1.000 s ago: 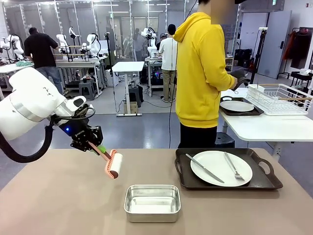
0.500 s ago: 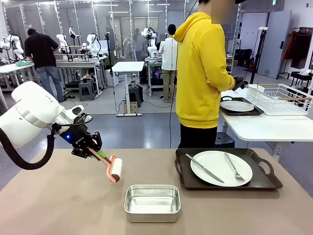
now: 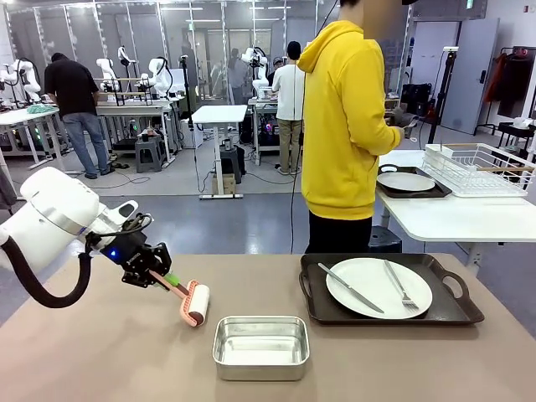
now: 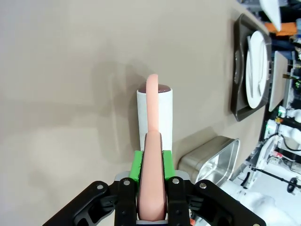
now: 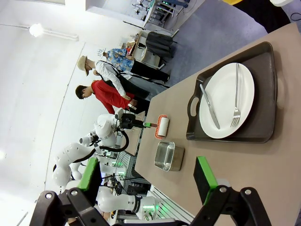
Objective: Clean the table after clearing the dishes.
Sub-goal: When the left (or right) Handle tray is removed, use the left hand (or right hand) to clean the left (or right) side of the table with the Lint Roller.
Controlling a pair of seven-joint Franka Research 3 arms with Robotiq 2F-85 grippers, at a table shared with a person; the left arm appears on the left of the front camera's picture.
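My left gripper [image 3: 159,276] is shut on the pink handle of a lint roller [image 3: 198,303]. The roller's white roll sits low at the left middle of the tan table [image 3: 100,360]; I cannot tell whether it touches. The left wrist view has the green pads of the left gripper [image 4: 151,165] clamping the handle, with the roll [image 4: 155,113] ahead. One of the dishes, a white plate [image 3: 378,287] with knife and fork, lies on a dark tray [image 3: 314,297] at the table's right. Another plate [image 3: 406,181] rests on a tray on the white side table. My right gripper [image 5: 148,176] is open, high above the table.
A steel pan [image 3: 260,346] stands near the front edge, just right of the roller. A person in a yellow hoodie [image 3: 343,117] stands at the far side, turned toward the white side table [image 3: 452,219] and its wire rack [image 3: 477,167].
My left arm has drawn back and down, lowering the roller toward the tabletop. The person's hand has lifted away from the side table.
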